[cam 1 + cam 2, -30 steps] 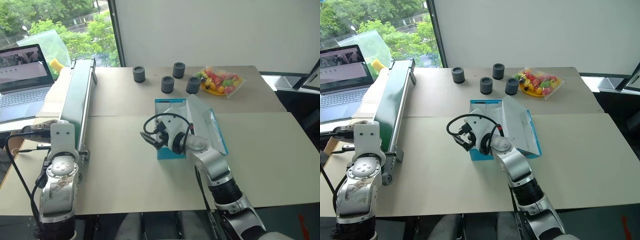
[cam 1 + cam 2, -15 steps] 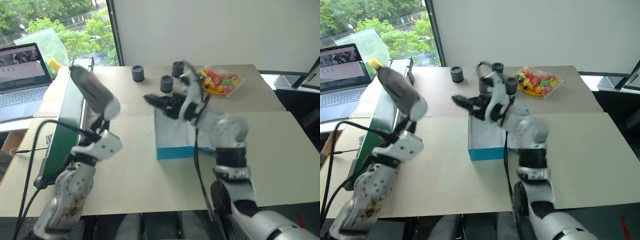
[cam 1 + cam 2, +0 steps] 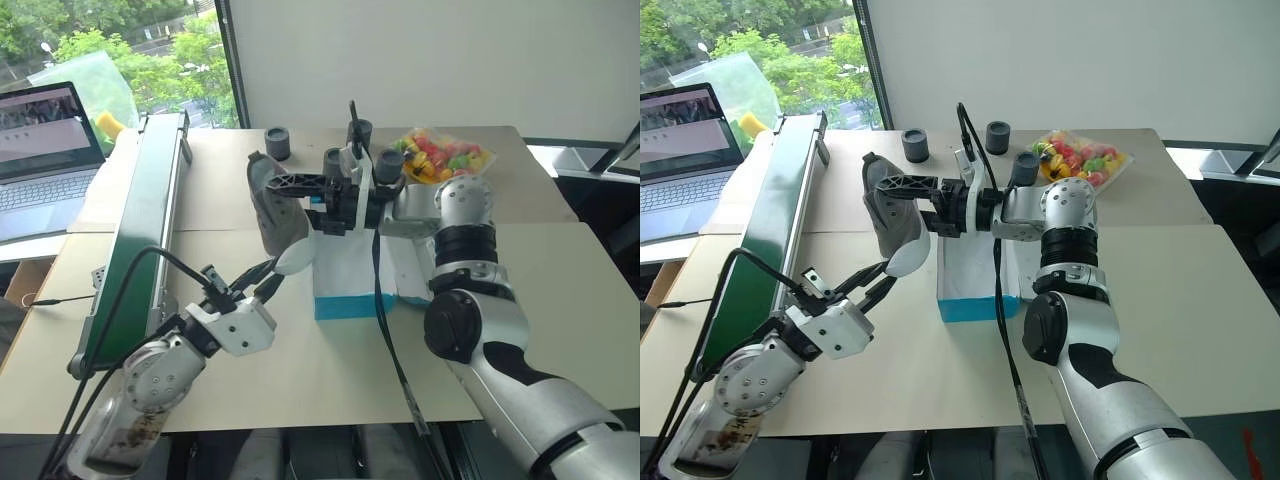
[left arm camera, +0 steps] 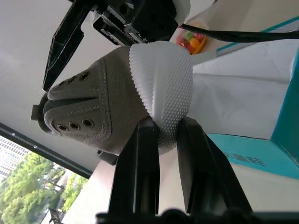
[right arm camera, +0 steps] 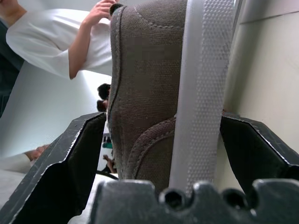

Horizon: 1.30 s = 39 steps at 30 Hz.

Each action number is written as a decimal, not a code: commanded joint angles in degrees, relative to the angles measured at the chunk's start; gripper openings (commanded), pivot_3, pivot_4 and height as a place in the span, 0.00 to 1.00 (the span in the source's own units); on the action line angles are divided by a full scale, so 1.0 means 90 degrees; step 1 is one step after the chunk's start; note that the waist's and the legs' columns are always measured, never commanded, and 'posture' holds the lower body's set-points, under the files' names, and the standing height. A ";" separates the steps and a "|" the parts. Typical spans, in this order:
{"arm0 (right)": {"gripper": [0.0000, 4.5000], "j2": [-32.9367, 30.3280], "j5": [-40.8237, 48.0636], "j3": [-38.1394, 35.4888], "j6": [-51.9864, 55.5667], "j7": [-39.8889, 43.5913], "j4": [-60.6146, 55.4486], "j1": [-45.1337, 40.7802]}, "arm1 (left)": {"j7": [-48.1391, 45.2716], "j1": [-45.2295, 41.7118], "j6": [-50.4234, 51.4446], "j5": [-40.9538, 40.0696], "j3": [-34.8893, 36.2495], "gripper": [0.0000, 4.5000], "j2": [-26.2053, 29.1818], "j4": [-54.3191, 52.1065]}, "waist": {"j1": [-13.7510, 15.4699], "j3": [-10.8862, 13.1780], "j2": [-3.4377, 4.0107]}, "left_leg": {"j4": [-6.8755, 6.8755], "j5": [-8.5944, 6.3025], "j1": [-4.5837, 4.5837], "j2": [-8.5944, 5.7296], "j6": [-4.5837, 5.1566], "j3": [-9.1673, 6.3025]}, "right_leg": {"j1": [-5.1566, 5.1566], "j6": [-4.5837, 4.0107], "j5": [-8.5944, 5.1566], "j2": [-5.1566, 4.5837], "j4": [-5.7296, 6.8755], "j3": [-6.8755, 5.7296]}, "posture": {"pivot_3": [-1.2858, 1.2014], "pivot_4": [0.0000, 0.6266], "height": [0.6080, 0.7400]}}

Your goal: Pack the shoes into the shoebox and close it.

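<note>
In the left eye view, the left gripper [image 3: 262,279] holds a greyish-beige sneaker [image 3: 272,208] by its white toe, in the air just beside the blue shoebox [image 3: 352,302] on the side facing the green conveyor [image 3: 140,225]. The box stands open.

In the right eye view, the right gripper [image 3: 902,190] reaches from above the shoebox, its fingers spread wide around the heel.

In the left wrist view, the two black fingers [image 4: 140,158] are closed on the rubber toe cap [image 4: 163,88].

In the right wrist view, the open fingers [image 5: 70,158] stand on both sides of the sole, without pressing.

The sneaker looks light, with soft fabric that gives; I judge the stiff rubber sole edge the safest place to grip.
</note>
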 commanded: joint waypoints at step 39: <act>0.19 -0.0398 -0.1623 0.1178 -0.2760 -0.0431 -0.0965 0.0211 | -0.0763 0.0192 0.2133 -0.2107 0.0617 0.61 -0.1064 -0.0471 | 0.0000 -0.0001 0.0002 | 0.0019 0.0000 0.0001 -0.0011 0.0000 0.0000 | 0.0007 0.0011 0.0006 0.0010 0.0012 -0.0001 | 0.52 0.24 1.00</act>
